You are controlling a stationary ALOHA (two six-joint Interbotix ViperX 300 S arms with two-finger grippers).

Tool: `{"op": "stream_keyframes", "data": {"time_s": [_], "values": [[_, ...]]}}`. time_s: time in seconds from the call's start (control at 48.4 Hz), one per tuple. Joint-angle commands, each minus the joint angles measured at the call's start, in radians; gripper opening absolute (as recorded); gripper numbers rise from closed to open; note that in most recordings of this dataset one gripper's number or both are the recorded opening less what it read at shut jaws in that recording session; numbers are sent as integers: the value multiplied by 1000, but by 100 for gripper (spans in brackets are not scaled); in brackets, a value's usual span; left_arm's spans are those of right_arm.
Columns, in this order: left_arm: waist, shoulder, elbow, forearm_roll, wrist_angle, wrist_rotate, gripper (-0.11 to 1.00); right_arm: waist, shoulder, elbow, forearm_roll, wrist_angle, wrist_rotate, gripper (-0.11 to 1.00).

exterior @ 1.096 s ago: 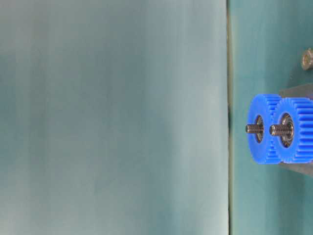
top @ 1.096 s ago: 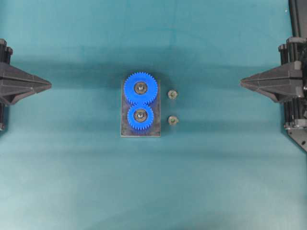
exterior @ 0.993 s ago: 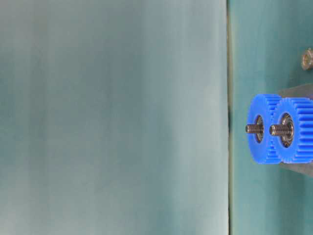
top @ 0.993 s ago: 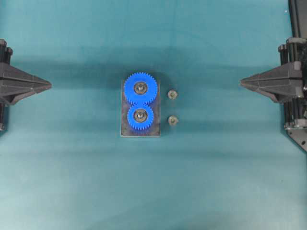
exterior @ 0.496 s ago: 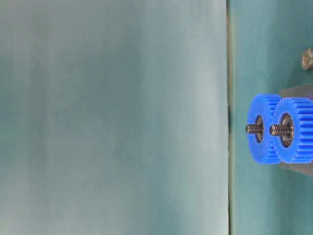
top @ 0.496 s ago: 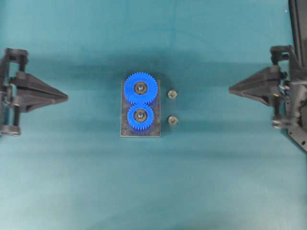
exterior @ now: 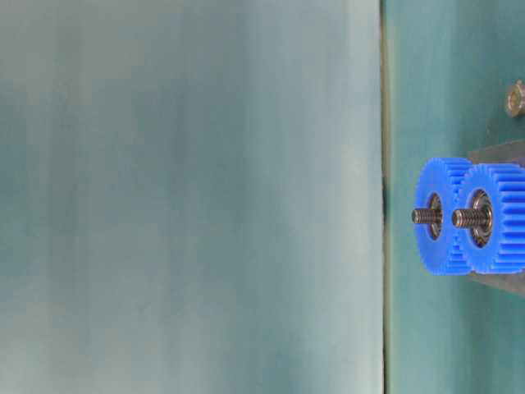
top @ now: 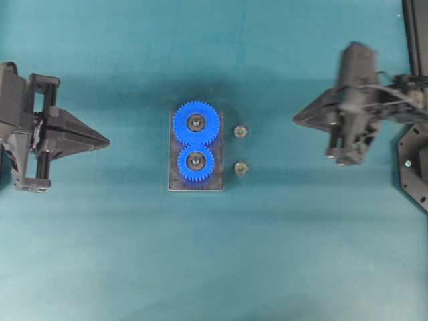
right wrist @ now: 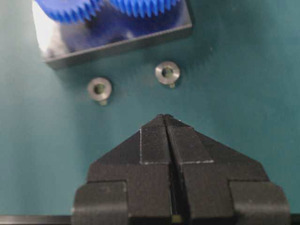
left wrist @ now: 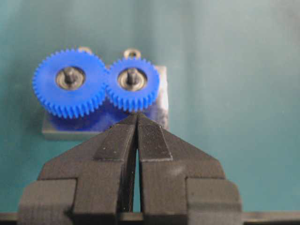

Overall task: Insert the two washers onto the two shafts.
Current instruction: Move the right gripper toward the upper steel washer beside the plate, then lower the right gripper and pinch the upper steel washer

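Overhead view: a dark plate [top: 175, 180] sits mid-bench [top: 214, 267] carrying two meshed blue gears, the larger gear [top: 196, 124] on the far side and the smaller gear [top: 195, 162] on the near side, each with a metal shaft at its hub. Two washers lie on the bench just right of the plate, apart from it: the far washer [top: 240, 132] and the near washer [top: 241, 168]. The right hand [top: 296, 120] is clenched, empty, well right of both washers, its tip pointing toward them. The left hand [top: 107, 142] is clenched, empty, well left of the plate. The right arm is motion-blurred.

Table-level view: the gears and their two threaded shafts, the far shaft [exterior: 423, 216] and the near shaft [exterior: 463, 218], stand up from the plate; one washer [exterior: 514, 98] is cut off at the frame edge.

Left wrist view: the left hand's fingers [left wrist: 151, 140] are pressed together, gripping nothing, tip pointing at the smaller gear. Both washers are partly hidden behind the gears.

Right wrist view: the right hand's fingers [right wrist: 153, 140] are closed tight, holding nothing. Both washers lie beyond the tip, near it, not touching. The gears are cut off at the frame edge.

No writing or brand marks can be read.
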Motion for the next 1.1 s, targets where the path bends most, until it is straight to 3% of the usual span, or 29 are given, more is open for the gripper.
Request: {"op": "stream_keyframes", "data": {"time_s": [0.0, 0.228, 0.29, 0.372, 0.517, 0.558, 1.075], "values": [[2, 3, -32, 3, 5, 3, 0, -6, 58, -51, -6, -31, 2, 1], [2, 5, -29, 5, 8, 3, 0, -31, 224, -97, -6, -130, -2, 2], [0, 3, -31, 5, 8, 3, 0, -32, 276, -107, -6, -144, -3, 7], [2, 3, -31, 5, 8, 3, 0, -35, 350, -121, -6, -169, -3, 23], [2, 2, -31, 3, 8, 5, 0, -29, 442, -155, -8, -196, -5, 67], [2, 0, -31, 5, 8, 3, 0, -29, 459, -166, -8, -198, -8, 75], [0, -2, -29, 3, 8, 3, 0, -2, 566, -213, -20, -189, -31, 70]]}}
